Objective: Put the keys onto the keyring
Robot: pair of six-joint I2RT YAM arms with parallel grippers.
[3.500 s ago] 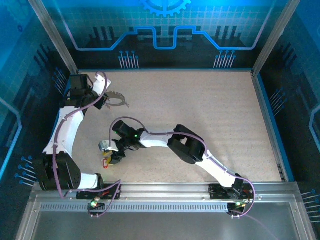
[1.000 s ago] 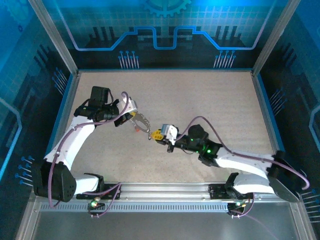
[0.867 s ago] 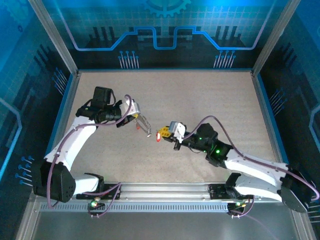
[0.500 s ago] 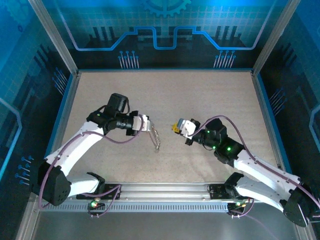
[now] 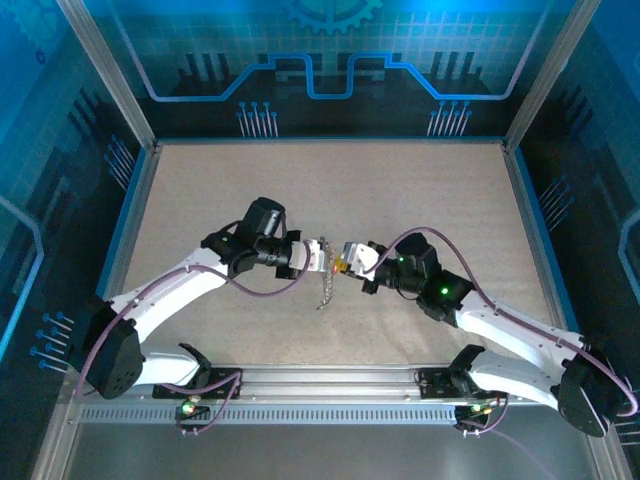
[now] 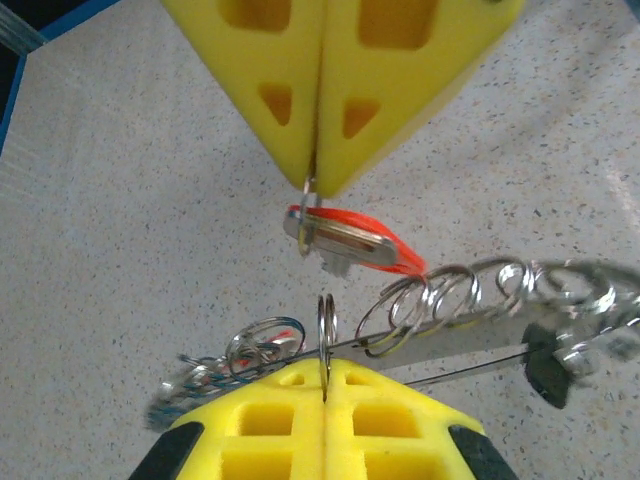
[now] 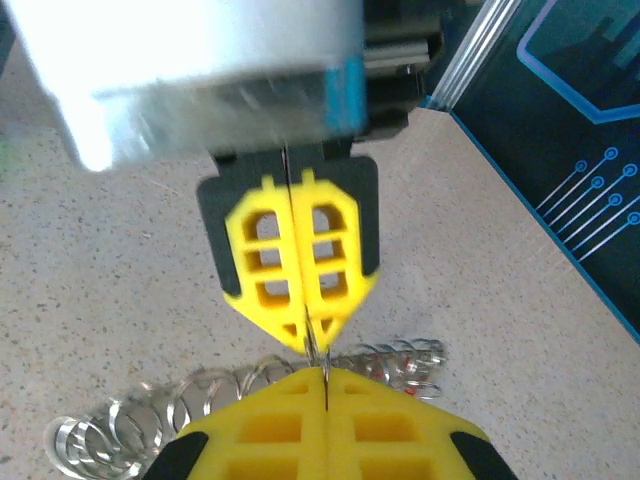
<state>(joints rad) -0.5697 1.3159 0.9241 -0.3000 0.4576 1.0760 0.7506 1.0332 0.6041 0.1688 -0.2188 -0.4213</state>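
Presently the two claws meet tip to tip above the speckled table (image 5: pixel 420 190), near its middle. The left claw (image 5: pixel 320 256) is closed. Its yellow pads (image 6: pixel 250 430) are pressed flat together and pinch one small ring of the keyring (image 6: pixel 450 300) edge-on between them. The rest of the keyring, a thin wire strung with a row of silver loops, runs off to either side just beyond that claw's tips. Seen from above, it hangs below the claw as a short silver chain reaching toward the table. The right claw (image 5: pixel 347 260) is closed as well, clamped on a thin wire loop. From that loop a small silver key (image 6: pixel 345 240) with a red tag dangles just under the right claw's tips. The key sits in the gap between the two claws, directly ahead of the left claw's tips and just above the pinched ring; whether key and ring touch cannot be told. From the right wrist, the left claw faces head-on, and silver loops spread out beneath both sets of tips.
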